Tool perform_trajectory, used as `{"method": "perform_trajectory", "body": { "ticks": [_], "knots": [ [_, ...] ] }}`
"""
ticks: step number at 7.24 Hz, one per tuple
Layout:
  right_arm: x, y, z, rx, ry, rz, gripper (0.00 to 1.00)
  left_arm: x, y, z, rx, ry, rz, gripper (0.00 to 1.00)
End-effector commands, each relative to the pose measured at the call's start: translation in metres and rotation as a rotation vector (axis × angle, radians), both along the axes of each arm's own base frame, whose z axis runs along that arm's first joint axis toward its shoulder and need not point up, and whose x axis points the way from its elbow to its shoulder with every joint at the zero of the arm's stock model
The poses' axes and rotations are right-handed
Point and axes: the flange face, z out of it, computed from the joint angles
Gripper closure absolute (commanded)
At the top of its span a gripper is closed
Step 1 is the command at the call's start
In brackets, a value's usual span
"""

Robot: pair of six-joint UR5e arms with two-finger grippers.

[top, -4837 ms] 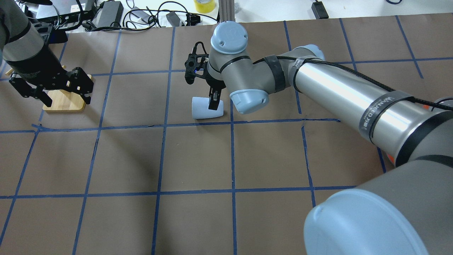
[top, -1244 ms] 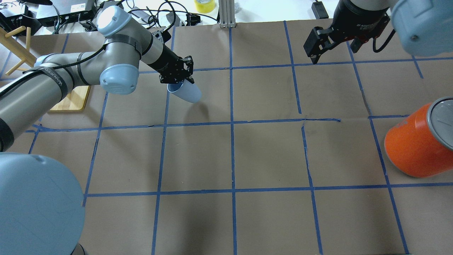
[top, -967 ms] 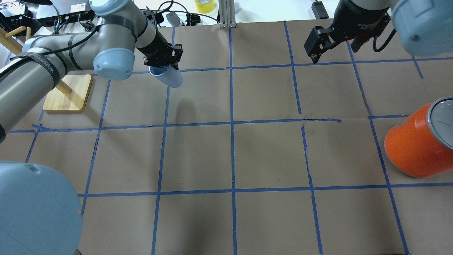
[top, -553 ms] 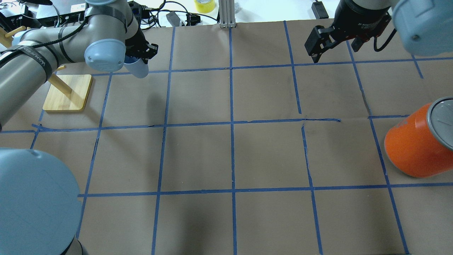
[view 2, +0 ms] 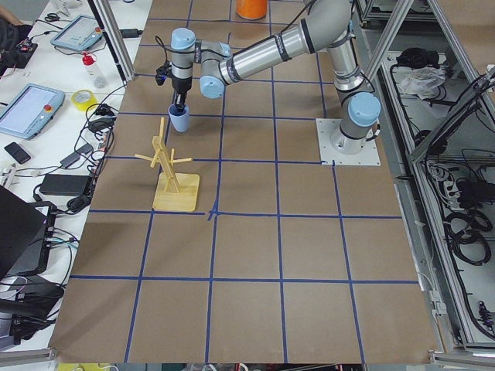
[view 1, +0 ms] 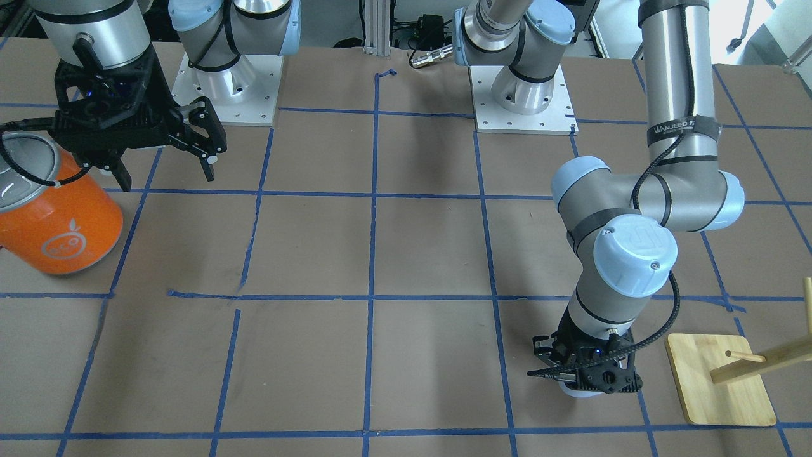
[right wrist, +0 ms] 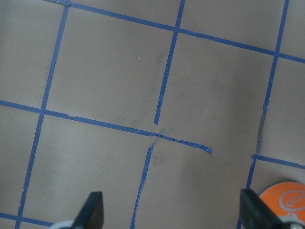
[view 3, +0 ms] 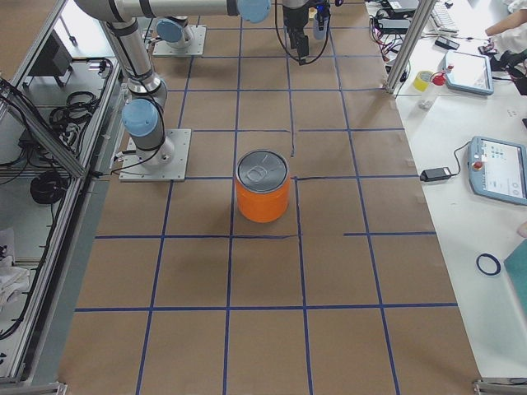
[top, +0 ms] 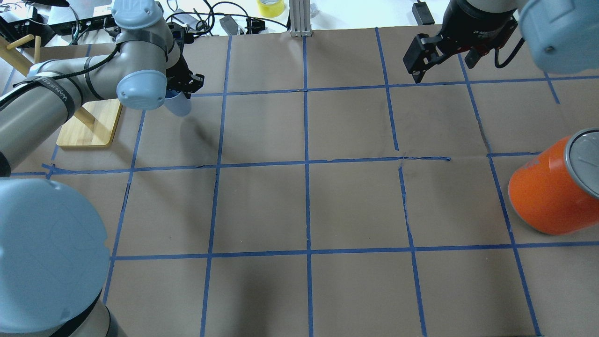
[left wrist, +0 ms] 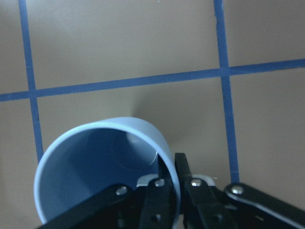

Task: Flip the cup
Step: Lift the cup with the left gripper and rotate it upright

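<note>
Gripping the cup (top: 178,104) by one side of its rim, the left end effector (top: 186,87) is clamped on the thin wall, with one finger inside and one outside. The wrist view looks straight down into the bluer interior, so the mouth faces up and the base points at the surface (top: 262,206). The cup hangs low in a far square on the robot's left, just beside the wooden rack (view 2: 172,166); I cannot tell whether its base touches the paper.

The right end effector (view 1: 165,166) hovers with its fingers spread wide and nothing between them, near the orange can (view 1: 60,231) and well apart from the cup.

The cup looks very light, smooth and thin-walled, probably stiff enough to keep its shape, though the rim may flex under a hard squeeze. A pinch on one wall likely lets it swing or tilt about the fingers, so it should sit flat before being let go. The taper would make a grip across the body slide toward the narrow base; the rim wall seems the surer hold.
</note>
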Motion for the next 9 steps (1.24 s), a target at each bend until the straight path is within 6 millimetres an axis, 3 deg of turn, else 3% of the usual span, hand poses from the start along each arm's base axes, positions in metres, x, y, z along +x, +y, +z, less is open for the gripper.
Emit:
{"method": "perform_trajectory", "body": {
  "ticks": [1, 3, 4, 5, 6, 8, 9],
  "knots": [
    [0.0, 0.0, 0.0, 0.0, 0.0, -0.001, 0.0, 0.001, 0.007, -0.015, 0.033, 0.001, 0.006, 1.0],
    [0.0, 0.0, 0.0, 0.0, 0.0, -0.001, 0.0, 0.001, 0.01, -0.02, 0.042, 0.003, 0.005, 1.0],
    [0.0, 0.0, 0.0, 0.001, 0.0, -0.001, 0.0, 0.001, 0.011, -0.022, 0.047, 0.003, 0.005, 0.89],
    [0.0, 0.0, 0.0, 0.001, 0.0, 0.001, 0.0, 0.001, 0.011, -0.023, 0.05, 0.0, 0.006, 0.85],
    [0.0, 0.0, 0.0, 0.0, 0.0, 0.001, 0.0, 0.002, 0.011, -0.022, 0.051, -0.004, 0.002, 0.33],
    [0.0, -0.001, -0.001, 0.001, 0.0, -0.001, 0.0, 0.0, 0.014, -0.017, 0.063, 0.0, 0.0, 0.0],
    [0.0, -0.001, -0.002, 0.006, 0.0, -0.001, 0.0, 0.0, 0.018, -0.001, 0.087, 0.001, 0.0, 0.0]
  ]
}}
